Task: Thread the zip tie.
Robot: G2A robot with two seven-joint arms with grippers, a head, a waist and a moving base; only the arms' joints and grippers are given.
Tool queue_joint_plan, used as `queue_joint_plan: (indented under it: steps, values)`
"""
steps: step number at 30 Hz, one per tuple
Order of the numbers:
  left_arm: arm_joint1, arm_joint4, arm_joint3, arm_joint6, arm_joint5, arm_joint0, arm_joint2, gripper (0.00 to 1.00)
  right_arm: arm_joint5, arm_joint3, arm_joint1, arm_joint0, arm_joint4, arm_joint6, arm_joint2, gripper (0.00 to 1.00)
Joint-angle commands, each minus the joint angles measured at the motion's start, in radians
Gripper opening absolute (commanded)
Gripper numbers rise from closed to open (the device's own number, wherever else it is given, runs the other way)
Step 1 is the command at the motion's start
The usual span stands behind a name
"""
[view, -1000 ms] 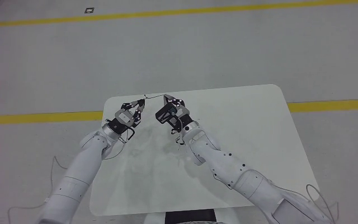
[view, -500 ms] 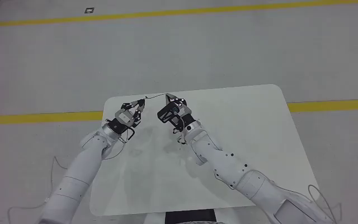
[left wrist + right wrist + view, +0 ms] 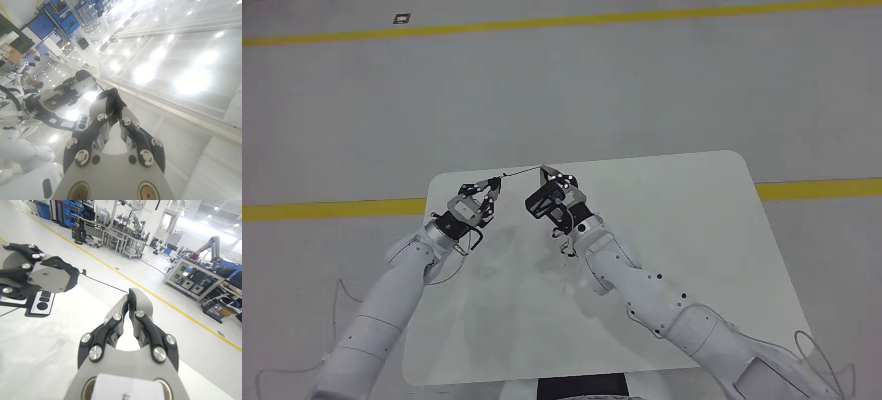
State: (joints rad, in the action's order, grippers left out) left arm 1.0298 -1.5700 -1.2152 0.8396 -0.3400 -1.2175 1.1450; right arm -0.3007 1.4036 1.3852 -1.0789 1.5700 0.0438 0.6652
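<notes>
Two arms meet over the far edge of the white table (image 3: 692,200) in the top view, the zip tie (image 3: 520,172) strung between them; left wrist view: the left gripper (image 3: 112,94) pinches its head end; right wrist view: the right gripper (image 3: 129,296) is pressed together on its tail tip.

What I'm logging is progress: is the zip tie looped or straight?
Looped, not straight: the zip tie's tail runs through its head, just beyond the left gripper's fingertips, to the right gripper, both grippers shut on the tie.
</notes>
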Motion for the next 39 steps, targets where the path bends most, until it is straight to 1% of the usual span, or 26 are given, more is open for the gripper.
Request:
queue_joint_plan:
  steps: [1, 2, 3, 12, 21, 35, 39]
  values:
    - [0.000, 0.000, 0.000, 0.000, 0.000, 0.000, 0.000, 0.00, -0.006, 0.001, 0.000, -0.004, 0.000, -0.002, 0.002, 0.67]
    - [0.000, 0.000, 0.000, 0.000, 0.000, 0.000, 0.000, 0.00, -0.008, 0.002, -0.001, -0.006, 0.000, -0.002, 0.003, 0.93]
    - [0.000, 0.000, 0.000, 0.000, 0.000, 0.000, 0.000, 0.00, -0.012, 0.003, -0.001, -0.010, 0.000, -0.002, 0.005, 1.00]
    - [0.000, 0.000, 0.000, 0.000, 0.000, 0.000, 0.000, 0.00, -0.039, 0.021, -0.005, -0.040, 0.000, 0.009, 0.036, 1.00]
    - [0.000, 0.000, 0.000, 0.000, 0.000, 0.000, 0.000, 0.00, -0.039, 0.037, -0.007, -0.066, 0.000, 0.032, 0.096, 1.00]
    - [0.000, 0.000, 0.000, 0.000, 0.000, 0.000, 0.000, 0.00, -0.038, 0.037, -0.007, -0.068, -0.001, 0.031, 0.097, 1.00]
    - [0.000, 0.000, 0.000, 0.000, 0.000, 0.000, 0.000, 0.00, -0.033, 0.060, -0.010, -0.101, -0.030, 0.051, 0.141, 1.00]
